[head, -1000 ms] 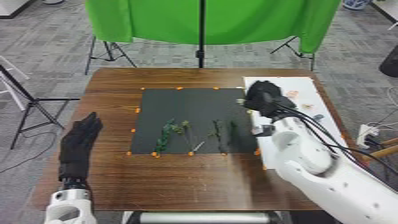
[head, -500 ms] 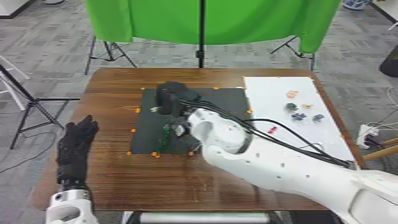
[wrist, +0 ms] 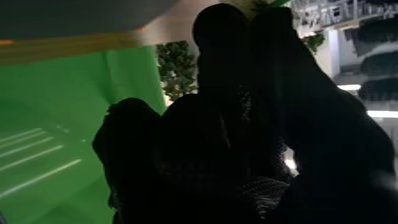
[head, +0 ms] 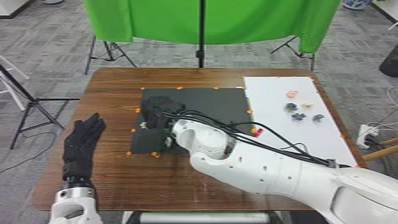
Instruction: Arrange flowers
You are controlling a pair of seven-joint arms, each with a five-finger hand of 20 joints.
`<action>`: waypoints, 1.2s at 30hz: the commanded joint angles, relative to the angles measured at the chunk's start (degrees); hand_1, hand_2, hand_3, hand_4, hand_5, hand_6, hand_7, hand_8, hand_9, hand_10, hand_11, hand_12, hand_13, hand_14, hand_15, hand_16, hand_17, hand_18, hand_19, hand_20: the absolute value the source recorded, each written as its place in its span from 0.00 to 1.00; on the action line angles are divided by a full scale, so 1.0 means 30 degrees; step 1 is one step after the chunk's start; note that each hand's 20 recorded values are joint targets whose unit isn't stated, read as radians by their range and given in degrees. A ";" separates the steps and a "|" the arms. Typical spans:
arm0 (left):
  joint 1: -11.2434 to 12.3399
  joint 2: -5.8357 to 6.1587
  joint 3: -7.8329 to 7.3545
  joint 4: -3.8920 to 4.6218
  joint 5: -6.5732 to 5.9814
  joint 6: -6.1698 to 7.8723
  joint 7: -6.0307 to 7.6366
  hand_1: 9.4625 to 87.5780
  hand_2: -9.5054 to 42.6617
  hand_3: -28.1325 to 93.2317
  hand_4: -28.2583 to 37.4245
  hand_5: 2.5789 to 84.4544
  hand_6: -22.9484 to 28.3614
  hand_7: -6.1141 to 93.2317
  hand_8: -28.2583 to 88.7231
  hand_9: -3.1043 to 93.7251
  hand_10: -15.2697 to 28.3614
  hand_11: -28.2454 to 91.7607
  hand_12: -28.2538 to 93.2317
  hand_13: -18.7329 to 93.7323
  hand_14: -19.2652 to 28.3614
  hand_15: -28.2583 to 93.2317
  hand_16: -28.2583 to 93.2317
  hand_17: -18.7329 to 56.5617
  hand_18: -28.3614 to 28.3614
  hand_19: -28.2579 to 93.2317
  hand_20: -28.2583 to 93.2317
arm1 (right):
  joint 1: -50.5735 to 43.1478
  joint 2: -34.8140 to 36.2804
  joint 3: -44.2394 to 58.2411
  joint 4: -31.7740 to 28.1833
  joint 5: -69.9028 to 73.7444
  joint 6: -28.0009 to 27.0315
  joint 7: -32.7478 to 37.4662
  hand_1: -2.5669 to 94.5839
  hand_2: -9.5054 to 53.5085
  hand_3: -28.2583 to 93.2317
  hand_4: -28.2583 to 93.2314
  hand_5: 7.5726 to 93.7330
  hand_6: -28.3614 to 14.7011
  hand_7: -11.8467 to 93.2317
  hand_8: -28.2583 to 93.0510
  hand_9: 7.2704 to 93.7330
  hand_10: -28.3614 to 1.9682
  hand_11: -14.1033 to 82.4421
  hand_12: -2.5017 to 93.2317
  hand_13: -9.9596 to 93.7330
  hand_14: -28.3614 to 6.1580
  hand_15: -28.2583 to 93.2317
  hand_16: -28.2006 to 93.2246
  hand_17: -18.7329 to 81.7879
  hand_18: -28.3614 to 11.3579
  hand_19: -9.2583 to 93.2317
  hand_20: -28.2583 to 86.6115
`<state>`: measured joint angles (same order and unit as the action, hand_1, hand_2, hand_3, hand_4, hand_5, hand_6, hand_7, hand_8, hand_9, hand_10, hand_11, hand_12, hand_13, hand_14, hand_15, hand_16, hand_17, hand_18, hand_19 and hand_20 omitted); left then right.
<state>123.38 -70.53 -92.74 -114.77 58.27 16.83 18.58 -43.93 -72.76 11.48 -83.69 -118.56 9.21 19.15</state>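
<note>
i'm likely placing flower heads (head: 298,117) on the black mat (head: 218,103), my right hand (head: 162,110) above it, grasp impossible to tell, with careful alignment probably needed next.

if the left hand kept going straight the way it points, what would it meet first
The left hand would probably pass left of the dark rectangular mat and meet the hanging green cloth beyond the table, though depth and height are unclear.
</note>
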 commanded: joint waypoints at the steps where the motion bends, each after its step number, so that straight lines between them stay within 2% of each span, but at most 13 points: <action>1: 0.0270 -0.0078 0.0336 0.0137 -0.0010 -0.0378 -0.0199 0.18 0.76 0.66 0.00 0.50 0.62 0.10 0.20 0.43 0.67 0.36 0.31 0.41 0.73 0.40 0.22 0.33 0.71 0.31 0.40 | 0.0113 0.0216 0.0099 -0.0165 -0.0286 -0.0724 0.0187 0.61 0.00 0.67 0.12 0.80 0.69 0.28 0.29 0.94 0.62 0.39 0.46 0.98 0.79 0.77 0.53 0.88 0.44 1.00 0.82; 5: 0.0294 -0.0071 0.0323 0.0148 -0.0015 -0.0437 -0.0219 0.17 0.76 0.67 0.00 0.50 0.62 0.10 0.20 0.42 0.67 0.36 0.31 0.41 0.74 0.40 0.22 0.33 0.71 0.31 0.40 | 0.0078 0.0334 0.0242 -0.0302 -0.0339 -0.1107 0.0090 0.58 0.00 0.67 0.13 0.78 0.68 0.28 0.28 0.92 0.60 0.42 0.44 0.97 0.78 0.77 0.52 0.87 0.44 1.00 0.82; 10: 0.0249 -0.0031 0.0333 0.0163 0.0045 -0.0559 -0.0325 0.16 0.73 0.68 0.00 0.50 0.62 0.10 0.20 0.42 0.67 0.36 0.31 0.40 0.74 0.41 0.22 0.32 0.71 0.31 0.39 | 0.0134 0.0551 0.0331 -0.0425 -0.0390 -0.1322 0.0151 0.52 0.00 0.74 0.10 0.75 0.68 0.28 0.25 0.90 0.59 0.45 0.41 0.97 0.78 0.77 0.53 0.87 0.44 1.00 0.82; 16: 0.0274 -0.0047 0.0319 0.0148 0.0136 -0.0645 -0.0426 0.16 0.69 0.69 0.00 0.49 0.62 0.11 0.20 0.42 0.67 0.36 0.31 0.41 0.74 0.41 0.22 0.32 0.71 0.31 0.39 | 0.0128 0.0679 0.0546 -0.0438 -0.0433 -0.1034 0.0218 0.48 0.00 0.78 0.06 0.73 0.68 0.29 0.15 0.88 0.57 0.49 0.35 0.97 0.78 0.77 0.53 0.87 0.44 1.00 0.82; 18: 0.0172 -0.0072 0.0359 0.0187 0.0156 -0.0716 -0.0491 0.15 0.68 0.70 0.00 0.49 0.62 0.11 0.20 0.42 0.67 0.36 0.31 0.40 0.74 0.41 0.22 0.32 0.72 0.31 0.39 | -0.0055 0.0874 0.1064 -0.0747 -0.0252 -0.0923 0.0280 0.48 0.00 0.78 0.06 0.73 0.68 0.29 0.15 0.88 0.57 0.50 0.34 0.97 0.78 0.77 0.53 0.87 0.44 1.00 0.82; 20: 0.0109 -0.0123 0.0369 0.0211 0.0214 -0.0830 -0.0546 0.15 0.67 0.70 0.00 0.49 0.62 0.10 0.20 0.42 0.67 0.36 0.31 0.41 0.74 0.41 0.22 0.32 0.72 0.31 0.39 | -0.0166 0.1484 0.1777 -0.1656 -0.0023 -0.0306 0.0395 0.48 0.00 0.78 0.06 0.72 0.68 0.28 0.15 0.88 0.56 0.50 0.34 0.97 0.78 0.77 0.53 0.87 0.44 1.00 0.82; 23: 0.0274 -0.0086 0.0249 0.0109 0.0222 -0.0900 -0.0602 0.15 0.65 0.70 0.00 0.49 0.62 0.10 0.20 0.42 0.67 0.36 0.31 0.41 0.74 0.41 0.22 0.32 0.71 0.31 0.39 | -0.0696 0.3444 0.3564 -0.4141 -0.0396 0.0817 0.1037 0.47 0.00 0.78 0.06 0.72 0.67 0.29 0.15 0.88 0.56 0.50 0.33 0.97 0.78 0.77 0.53 0.86 0.44 1.00 0.82; 27: 0.0554 -0.0147 0.0040 -0.0074 0.0218 -0.0674 -0.0593 0.16 0.64 0.70 0.00 0.49 0.62 0.10 0.20 0.42 0.67 0.36 0.32 0.41 0.74 0.41 0.22 0.32 0.72 0.31 0.39 | -0.2461 0.6926 0.7266 -0.7309 -0.0881 0.1036 0.2407 0.46 0.00 0.78 0.07 0.71 0.67 0.29 0.15 0.85 0.55 0.49 0.33 0.94 0.74 0.77 0.53 0.84 0.42 1.00 0.81; 31: 0.0859 -0.0213 -0.0107 -0.0194 0.0258 -0.0576 -0.0567 0.15 0.64 0.71 0.00 0.49 0.62 0.11 0.20 0.42 0.67 0.36 0.32 0.41 0.75 0.42 0.22 0.32 0.72 0.31 0.39 | -0.5143 1.0080 1.1205 -0.9059 -0.0703 -0.1293 0.3359 0.45 0.00 0.77 0.08 0.70 0.67 0.28 0.16 0.81 0.51 0.46 0.32 0.91 0.70 0.77 0.53 0.82 0.40 1.00 0.81; 36: 0.0998 -0.0333 -0.0197 -0.0316 0.0332 -0.0536 -0.0520 0.14 0.58 0.73 0.00 0.49 0.62 0.10 0.20 0.42 0.66 0.36 0.32 0.41 0.75 0.42 0.22 0.32 0.72 0.31 0.39 | -0.8002 1.2082 1.4126 -0.8674 -0.0552 -0.4726 0.4318 0.45 0.00 0.77 0.10 0.69 0.67 0.27 0.16 0.78 0.48 0.42 0.31 0.90 0.68 0.78 0.52 0.80 0.40 1.00 0.81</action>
<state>124.43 -70.46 -93.31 -115.45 58.71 14.93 17.27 -57.63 -52.50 41.98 -113.27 -119.95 5.95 28.11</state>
